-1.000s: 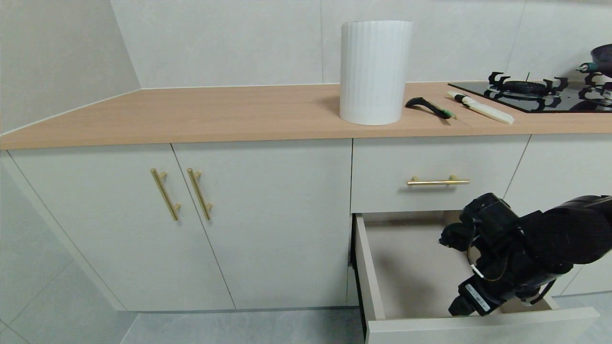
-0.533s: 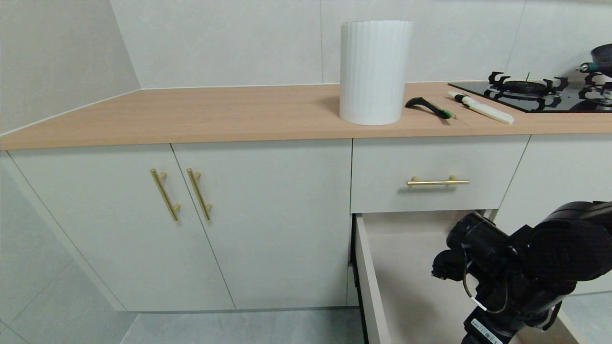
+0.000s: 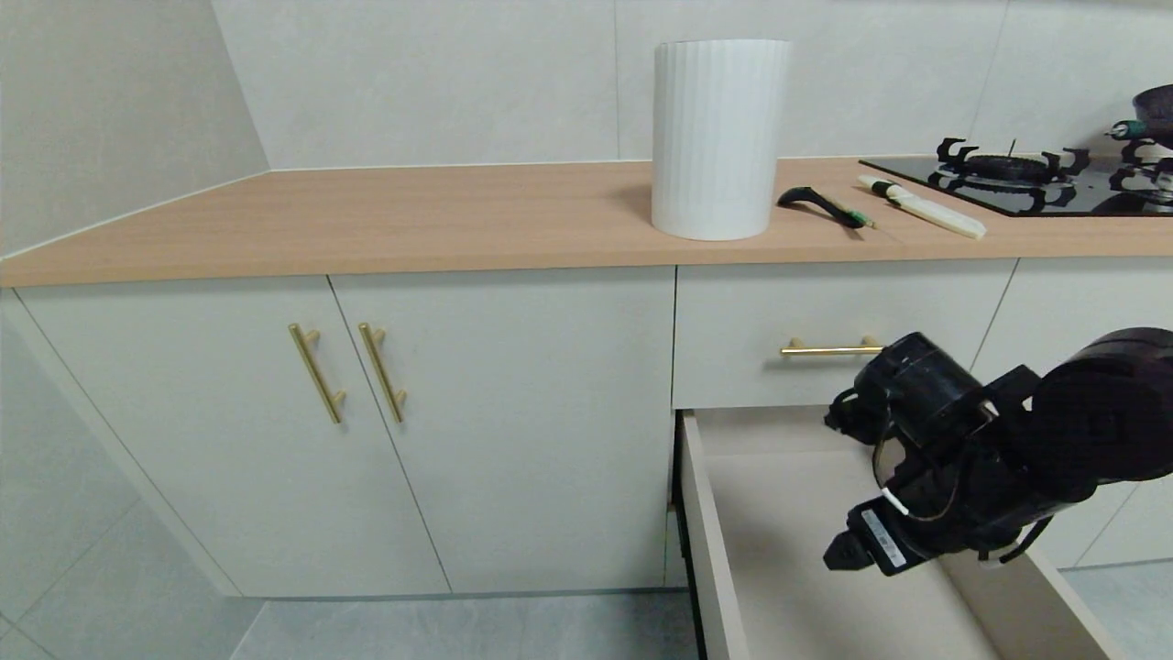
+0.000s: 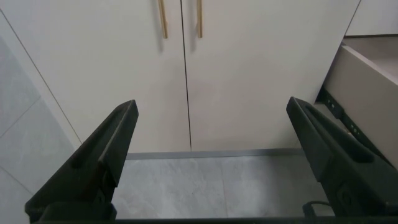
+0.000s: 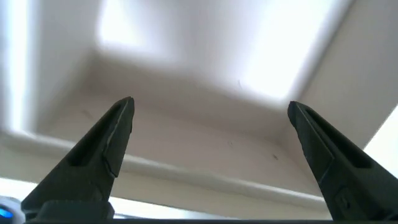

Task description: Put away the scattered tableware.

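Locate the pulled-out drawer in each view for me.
Head view: drawer lower right, beneath the closed drawer.
Left wrist view: its side wall, next to the cabinet doors.
Right wrist view: its pale inside, beyond the right gripper.
Shared landmark: gold door handles, head and left wrist views.

No writing could be read anywhere. A small white label (image 3: 882, 539) on the wrist of the right arm, which hung over the open drawer (image 3: 707, 532) near its right wall, carried dark print too small to make out.
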Motion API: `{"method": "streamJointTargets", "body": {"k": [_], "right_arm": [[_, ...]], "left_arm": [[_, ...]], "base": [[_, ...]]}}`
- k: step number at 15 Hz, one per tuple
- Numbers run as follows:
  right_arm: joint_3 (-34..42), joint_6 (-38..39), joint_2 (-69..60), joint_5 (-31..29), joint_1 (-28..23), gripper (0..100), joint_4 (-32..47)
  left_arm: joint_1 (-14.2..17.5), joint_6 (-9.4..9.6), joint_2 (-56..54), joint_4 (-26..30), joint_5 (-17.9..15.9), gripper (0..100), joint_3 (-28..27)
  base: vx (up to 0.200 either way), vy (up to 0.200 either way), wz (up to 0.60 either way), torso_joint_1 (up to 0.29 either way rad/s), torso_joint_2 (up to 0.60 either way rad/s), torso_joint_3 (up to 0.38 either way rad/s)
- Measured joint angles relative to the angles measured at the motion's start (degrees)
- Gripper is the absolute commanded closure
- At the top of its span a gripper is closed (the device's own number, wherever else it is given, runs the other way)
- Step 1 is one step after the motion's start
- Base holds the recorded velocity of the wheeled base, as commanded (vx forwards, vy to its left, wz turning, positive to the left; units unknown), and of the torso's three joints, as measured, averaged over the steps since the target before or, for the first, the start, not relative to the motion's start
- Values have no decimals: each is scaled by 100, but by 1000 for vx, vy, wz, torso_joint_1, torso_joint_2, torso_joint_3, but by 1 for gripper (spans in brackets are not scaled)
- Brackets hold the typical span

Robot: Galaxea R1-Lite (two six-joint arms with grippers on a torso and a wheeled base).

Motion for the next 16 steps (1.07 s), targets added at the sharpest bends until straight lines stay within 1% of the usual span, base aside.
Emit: {"method": "streamJointTargets", "body": {"k": [6, 8, 13, 16], "right_arm": [[-96, 33, -750, 49, -714, 0, -1014], [-82, 11, -925, 46, -879, 0, -1113], [-66, -6, -1075, 35, -940, 0, -1124], [-49, -6, -1108, 33, -940, 0, -1128]], "left_arm": [[2, 0, 0, 0, 0, 0, 0], [0, 0, 0, 0, 0, 0, 0], [0, 0, 0, 0, 0, 0, 0], [0, 0, 0, -7, 0, 0, 0]], "base": [[0, 0, 0, 0, 0, 0], [0, 0, 0, 0, 0, 0], [0, 0, 0, 0, 0, 0], [0, 0, 0, 54, -230, -245]]}}
